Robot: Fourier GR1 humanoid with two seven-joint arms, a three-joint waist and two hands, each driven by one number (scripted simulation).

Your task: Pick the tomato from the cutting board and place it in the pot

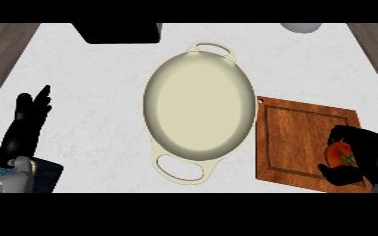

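Right hand (348, 152) curled round tomato (341, 155)

Readable text, labels, brands, numbers, signs: none. The pot (199, 107), the cutting board (299, 135), the tomato (341, 155) and the surface (96, 90) carry no lettering or markings that can be read.

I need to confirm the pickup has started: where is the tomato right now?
In the head view the tomato is at the lower right, over the cutting board, with the right robot hand curled round it, right of the pot.
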